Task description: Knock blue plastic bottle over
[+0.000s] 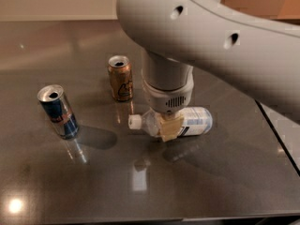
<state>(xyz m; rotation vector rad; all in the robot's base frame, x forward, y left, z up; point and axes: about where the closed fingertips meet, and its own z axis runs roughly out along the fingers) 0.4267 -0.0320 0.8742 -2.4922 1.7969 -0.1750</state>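
The blue plastic bottle [194, 122] lies on its side on the dark table [140, 186], white cap [135, 121] pointing left, label end to the right. My gripper [169, 128] hangs straight down from the big white arm [211, 36] and sits right over the bottle's middle, hiding part of it. Only its tan finger pads [168, 130] show, in front of the bottle.
A gold-brown can [120, 78] stands upright just left of the arm, behind the bottle's cap. A blue-and-silver drink can [58, 111] stands upright further left. The table's right edge [276, 130] runs diagonally past the bottle.
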